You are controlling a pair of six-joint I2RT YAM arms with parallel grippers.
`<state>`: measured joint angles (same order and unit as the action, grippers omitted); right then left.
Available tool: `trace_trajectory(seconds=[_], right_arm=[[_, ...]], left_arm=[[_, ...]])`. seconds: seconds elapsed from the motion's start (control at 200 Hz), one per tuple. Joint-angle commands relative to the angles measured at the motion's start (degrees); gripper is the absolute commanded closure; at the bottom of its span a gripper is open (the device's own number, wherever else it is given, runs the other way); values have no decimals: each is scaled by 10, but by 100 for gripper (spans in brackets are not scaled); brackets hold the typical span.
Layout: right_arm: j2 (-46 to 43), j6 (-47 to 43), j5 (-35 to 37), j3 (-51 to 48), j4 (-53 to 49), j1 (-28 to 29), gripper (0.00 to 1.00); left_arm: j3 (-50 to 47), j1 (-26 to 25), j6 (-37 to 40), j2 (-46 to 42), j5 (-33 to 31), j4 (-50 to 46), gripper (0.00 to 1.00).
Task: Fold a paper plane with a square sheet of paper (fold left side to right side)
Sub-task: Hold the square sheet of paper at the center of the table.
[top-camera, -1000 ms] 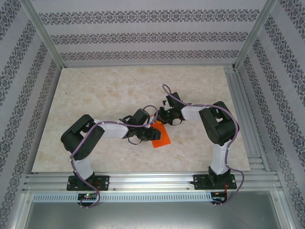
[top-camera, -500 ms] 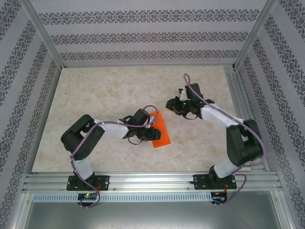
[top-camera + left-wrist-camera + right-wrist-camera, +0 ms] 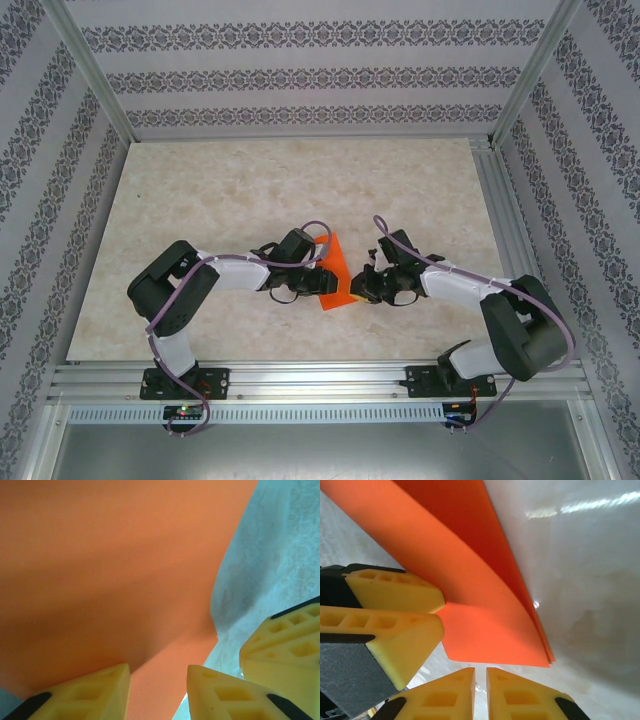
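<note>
One glossy, marbled counter (image 3: 200, 190) carries thin, bright orange paper (image 3: 340, 268) at its middle, lying doubled, with the upper flap bowing up smooth and uncreased. Left jaws stand partly apart over the sheet's left side, pinching nothing I can see. Right jaws are almost closed and empty, just beside a corner. Slick paper on slick stone could skid under a push, which would mismatch the edges and skew the crease.

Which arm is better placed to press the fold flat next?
Right, probably: the right end effector is free, nearly closed, at the orange paper's near corner, while the left end effector rests on it.
</note>
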<state>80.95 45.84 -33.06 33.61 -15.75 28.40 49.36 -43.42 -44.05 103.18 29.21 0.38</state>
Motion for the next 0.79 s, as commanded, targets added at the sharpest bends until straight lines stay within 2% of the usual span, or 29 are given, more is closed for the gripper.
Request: trace_trajectory(seconds=[0.0,0.28,0.485,0.789], right_arm=[[20,22,-6,-2,38,12,86],[67,23,20,3,48,25,86],[76,11,68,1,7,24,85],[95,-6,94,-1,-25,24,86]], left_arm=[[3,-9,9,-8,-25,-32,63],[5,-9,1,-9,-25,-25,63],[10,-9,-1,-14,-25,-26,63],[47,-7,13,-18,-35,-45,60]])
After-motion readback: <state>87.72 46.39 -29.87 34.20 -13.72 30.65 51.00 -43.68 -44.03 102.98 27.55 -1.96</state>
